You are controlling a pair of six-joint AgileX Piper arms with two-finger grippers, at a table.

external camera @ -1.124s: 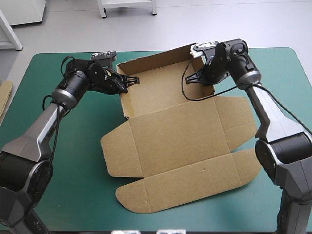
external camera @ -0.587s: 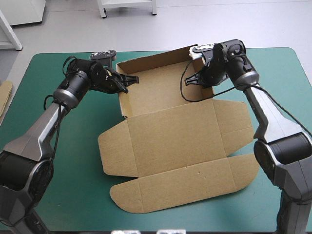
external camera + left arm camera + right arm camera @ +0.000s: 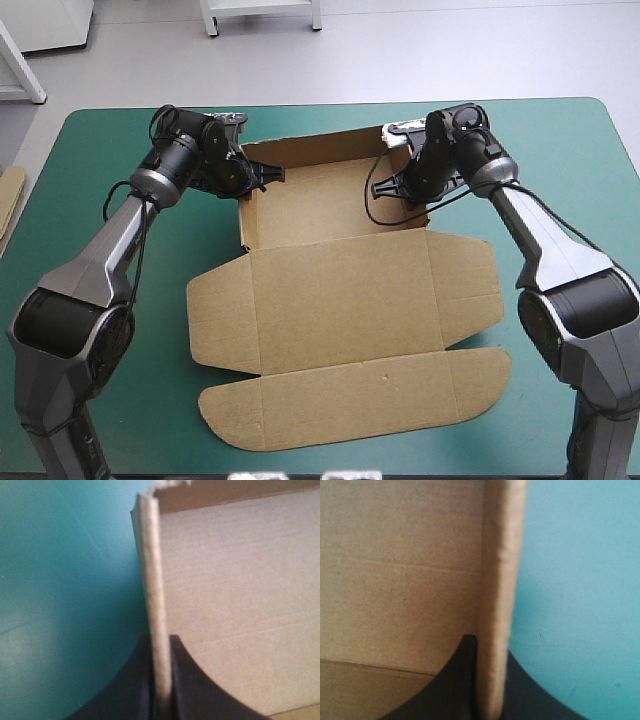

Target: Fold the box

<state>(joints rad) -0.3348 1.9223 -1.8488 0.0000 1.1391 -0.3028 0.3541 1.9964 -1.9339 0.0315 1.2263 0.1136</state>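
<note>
The left gripper point(image 3: 161, 647) was clenched on one raised side wall point(image 3: 150, 570) of the brown cut-cardboard box point(image 3: 350, 300), the wall's edge running straight ahead between its black fingers point(image 3: 192, 692). The right gripper point(image 3: 490, 647) pinched the opposite wall point(image 3: 501, 555) likewise. Between them lay the shallow tray point(image 3: 320, 205), holding nothing. The flat lid panels point(image 3: 360, 385) spread robotward over the teal-green table cover point(image 3: 160, 420).
</note>
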